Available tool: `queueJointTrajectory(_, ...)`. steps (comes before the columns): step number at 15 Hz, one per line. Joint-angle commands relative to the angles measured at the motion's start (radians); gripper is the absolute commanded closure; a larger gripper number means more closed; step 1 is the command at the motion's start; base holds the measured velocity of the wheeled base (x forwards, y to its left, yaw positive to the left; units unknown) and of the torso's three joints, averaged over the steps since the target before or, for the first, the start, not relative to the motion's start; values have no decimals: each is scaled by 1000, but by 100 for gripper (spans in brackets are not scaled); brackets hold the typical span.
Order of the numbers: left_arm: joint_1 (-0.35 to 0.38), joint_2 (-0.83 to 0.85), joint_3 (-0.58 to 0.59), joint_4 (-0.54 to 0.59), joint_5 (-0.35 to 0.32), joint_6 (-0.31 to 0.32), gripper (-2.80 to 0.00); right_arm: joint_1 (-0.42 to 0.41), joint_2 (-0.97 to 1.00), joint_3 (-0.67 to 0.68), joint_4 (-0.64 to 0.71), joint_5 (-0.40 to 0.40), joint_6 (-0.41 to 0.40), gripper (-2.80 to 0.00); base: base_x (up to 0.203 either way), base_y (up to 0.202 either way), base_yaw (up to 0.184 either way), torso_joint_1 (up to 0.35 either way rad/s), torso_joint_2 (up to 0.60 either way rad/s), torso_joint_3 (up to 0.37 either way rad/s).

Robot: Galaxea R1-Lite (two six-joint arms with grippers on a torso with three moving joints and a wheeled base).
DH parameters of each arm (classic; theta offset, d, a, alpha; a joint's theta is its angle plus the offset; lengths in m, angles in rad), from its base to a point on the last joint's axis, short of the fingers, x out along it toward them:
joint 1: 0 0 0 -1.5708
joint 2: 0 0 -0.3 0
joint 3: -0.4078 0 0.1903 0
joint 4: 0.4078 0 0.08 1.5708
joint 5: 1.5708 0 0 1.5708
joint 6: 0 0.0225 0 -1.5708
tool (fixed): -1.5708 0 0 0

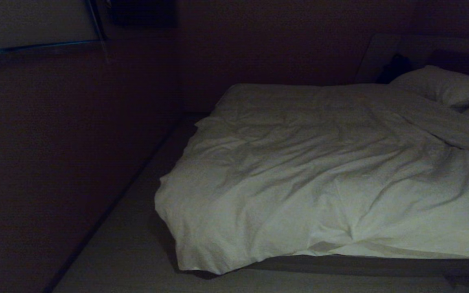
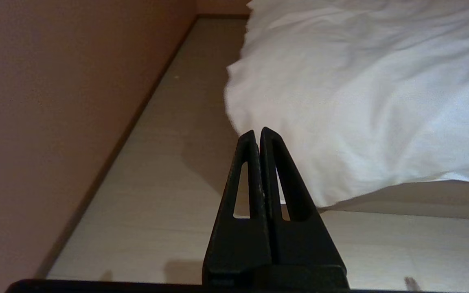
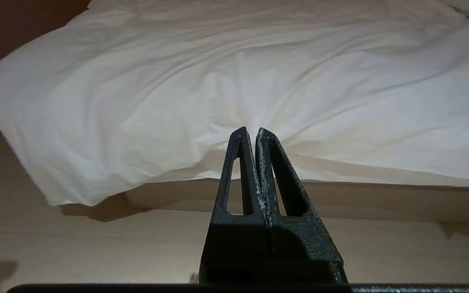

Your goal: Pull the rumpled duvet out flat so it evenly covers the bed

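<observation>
The white duvet [image 1: 320, 171] lies wrinkled over the bed [image 1: 360, 264], whose dark base shows under the near edge. Its near left corner droops over the bed's corner toward the floor. The same puffy duvet [image 2: 360, 89] fills the far right of the left wrist view and most of the right wrist view as duvet [image 3: 238, 81]. My left gripper [image 2: 258, 132] is shut and empty, short of the drooping corner. My right gripper [image 3: 250, 132] is shut and empty too, facing the duvet's near edge. Neither arm shows in the head view.
A strip of pale floor [image 1: 128, 228] runs between the bed's left side and a dark reddish wall [image 1: 55, 162]. White pillows [image 1: 442, 85] lie at the far right against a dark headboard [image 1: 442, 49]. Pale floor [image 3: 96, 244] lies between me and the bed.
</observation>
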Motion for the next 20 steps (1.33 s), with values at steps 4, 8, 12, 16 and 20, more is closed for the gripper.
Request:
queueJointTrajectory(4,0,0,0,0,2,2,0,0,0,0,0,0,-1,0,0,199,-1,2,4,3)
queueJointTrajectory(8,0,0,0,0,0,3,0,0,0,0,0,0,-1,0,0,196,0,3,2,3)
queueJointTrajectory(12,0,2,0,0,0,5,0,0,1,0,0,0,-1,0,0,195,-1,4,2,1)
queueJointTrajectory(16,0,2,0,0,0,5,0,0,1,0,0,0,-1,0,0,195,-2,3,4,3)
queueJointTrajectory(20,2,2,0,0,0,5,0,0,0,0,0,1,-1,0,0,196,-2,2,1,2)
